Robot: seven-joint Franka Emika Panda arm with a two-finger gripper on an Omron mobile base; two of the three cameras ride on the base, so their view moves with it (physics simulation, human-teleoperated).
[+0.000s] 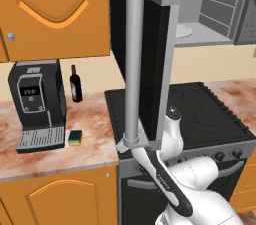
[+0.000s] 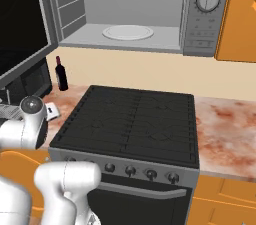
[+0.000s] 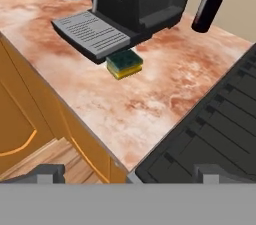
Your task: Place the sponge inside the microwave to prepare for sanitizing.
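- One sponge (image 1: 75,137) lies flat on the marbled counter (image 1: 95,139), green layer up, touching or just beside the right edge of the coffee machine's drip tray (image 1: 42,140); in the hand view the sponge (image 3: 124,64) sits right at the tray's near corner.
- Two dark fingertips (image 3: 49,173) of the gripper (image 3: 131,175) rise at the bottom of the hand view, set wide apart with nothing between them.
- The sponge is well beyond the fingers and a little left of the midline between them; bare counter lies in between.
- The right fingertip hangs over the edge of the black stove (image 3: 210,134), the left one over the wooden floor in front of the cabinets.
- The coffee machine (image 1: 37,101) stands at the left of the counter, with a dark wine bottle (image 1: 75,84) far behind the sponge by the wall.
- The microwave (image 2: 135,11) hangs above the stove (image 2: 130,124), its door (image 1: 142,59) swung wide open to the left, with the long grey handle (image 1: 133,64) facing the robot.
- Inside, the light grey cavity holds a white turntable (image 2: 128,32) with nothing on it.
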